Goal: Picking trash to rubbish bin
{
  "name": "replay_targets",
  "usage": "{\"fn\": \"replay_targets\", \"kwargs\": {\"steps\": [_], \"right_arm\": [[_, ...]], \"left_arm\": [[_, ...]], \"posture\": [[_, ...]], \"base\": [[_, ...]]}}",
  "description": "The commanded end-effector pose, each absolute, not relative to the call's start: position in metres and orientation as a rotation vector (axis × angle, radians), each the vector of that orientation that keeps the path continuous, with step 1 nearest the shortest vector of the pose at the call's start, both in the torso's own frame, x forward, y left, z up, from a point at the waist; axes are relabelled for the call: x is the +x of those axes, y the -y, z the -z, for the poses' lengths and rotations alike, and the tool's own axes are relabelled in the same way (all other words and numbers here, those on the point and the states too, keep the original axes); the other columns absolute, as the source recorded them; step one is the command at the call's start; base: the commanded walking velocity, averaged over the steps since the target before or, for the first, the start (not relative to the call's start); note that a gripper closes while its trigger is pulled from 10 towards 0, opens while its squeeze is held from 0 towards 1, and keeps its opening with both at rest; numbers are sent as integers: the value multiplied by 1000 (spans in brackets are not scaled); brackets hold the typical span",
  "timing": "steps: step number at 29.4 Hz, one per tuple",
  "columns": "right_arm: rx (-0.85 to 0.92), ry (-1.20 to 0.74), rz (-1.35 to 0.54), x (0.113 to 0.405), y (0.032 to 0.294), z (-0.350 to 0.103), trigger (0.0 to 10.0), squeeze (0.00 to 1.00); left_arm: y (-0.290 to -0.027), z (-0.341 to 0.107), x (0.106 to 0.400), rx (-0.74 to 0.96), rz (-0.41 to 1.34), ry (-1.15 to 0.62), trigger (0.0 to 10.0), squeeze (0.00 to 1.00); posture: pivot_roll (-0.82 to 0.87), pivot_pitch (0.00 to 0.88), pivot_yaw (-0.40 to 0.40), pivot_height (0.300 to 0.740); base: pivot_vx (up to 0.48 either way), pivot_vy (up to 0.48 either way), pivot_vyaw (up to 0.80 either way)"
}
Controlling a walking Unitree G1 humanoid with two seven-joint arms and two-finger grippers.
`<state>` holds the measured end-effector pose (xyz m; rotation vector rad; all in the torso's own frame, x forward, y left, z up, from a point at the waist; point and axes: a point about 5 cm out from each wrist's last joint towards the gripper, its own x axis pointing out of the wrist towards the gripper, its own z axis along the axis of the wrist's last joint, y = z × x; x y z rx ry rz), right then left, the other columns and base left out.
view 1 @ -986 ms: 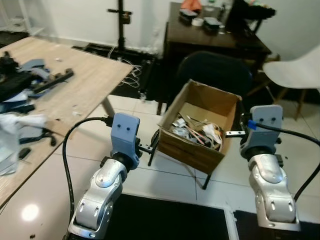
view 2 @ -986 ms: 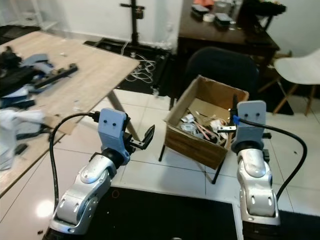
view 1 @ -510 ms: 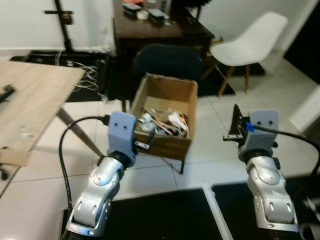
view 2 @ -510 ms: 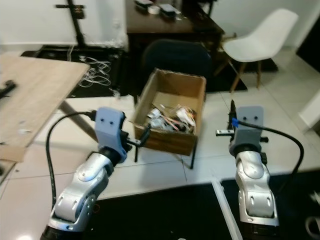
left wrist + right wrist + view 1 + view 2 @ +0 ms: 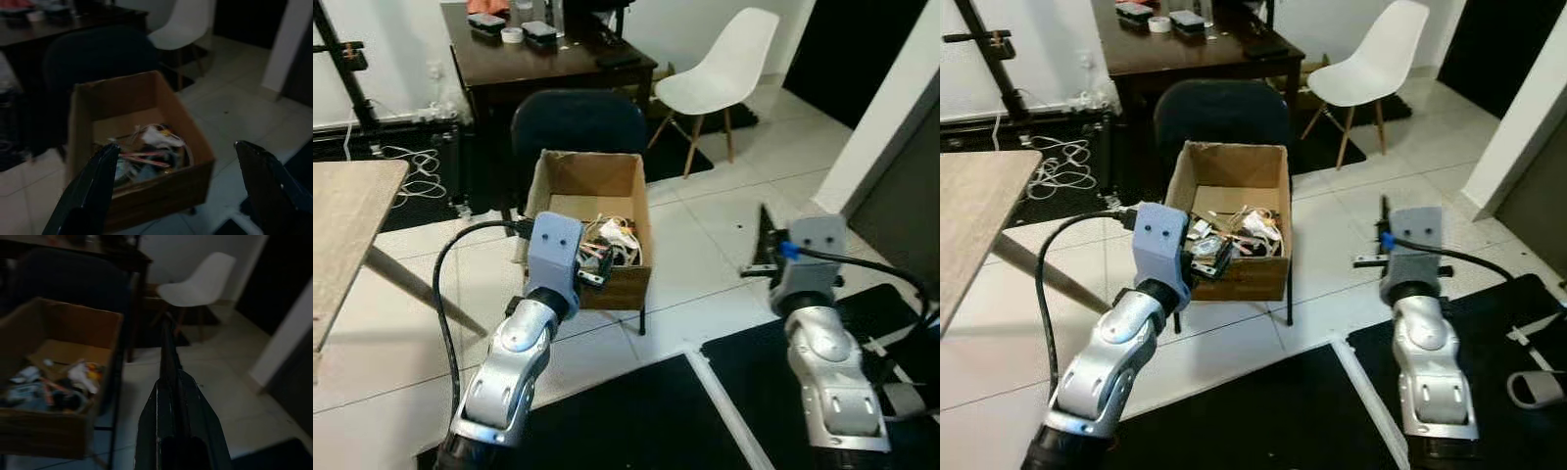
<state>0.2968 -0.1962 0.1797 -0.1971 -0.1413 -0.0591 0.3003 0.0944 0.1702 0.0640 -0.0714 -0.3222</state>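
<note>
view swinging rightward, wooden table sliding out of frame | cardboard box of trash now sitting centred ahead | left gripper spread wide, holding nothing | right gripper pressed together, empty | judging: robot turning, seeking more trash

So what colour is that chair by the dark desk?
White: the chair shows best in the right eye view.

white tiled floor carries black mats and cables.
</note>
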Motion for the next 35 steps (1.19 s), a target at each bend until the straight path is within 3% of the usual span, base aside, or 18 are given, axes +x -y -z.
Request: {"fn": "replay_targets", "kwargs": {"steps": [1, 10, 16, 21, 35], "right_arm": [[-199, 151, 35, 298, 193, -179, 10000, 0], [-311, 117, -66, 301, 176, -172, 10000, 0], [-319, 133, -70, 300, 175, -172, 10000, 0], [-286, 140, -48, 300, 180, -172, 10000, 0], [-299, 140, -24, 299, 190, -171, 10000, 0]], "left_arm": [[-98, -166, 302, 78, 302, 60, 10000, 0], [-96, -166, 301, 78, 297, 62, 10000, 0], [-96, -165, 301, 72, 286, 60, 10000, 0], [-95, -169, 301, 37, 310, 84, 10000, 0], [-90, -171, 299, 53, 341, 119, 10000, 0]], "posture": [[47, 88, 15, 740], [51, 80, 8, 740], [52, 78, 7, 740], [51, 72, 6, 740], [42, 67, 10, 740]], "base": [[0, 0, 0], [0, 0, 267], [0, 0, 775], [0, 0, 0], [449, 0, 0]]}}
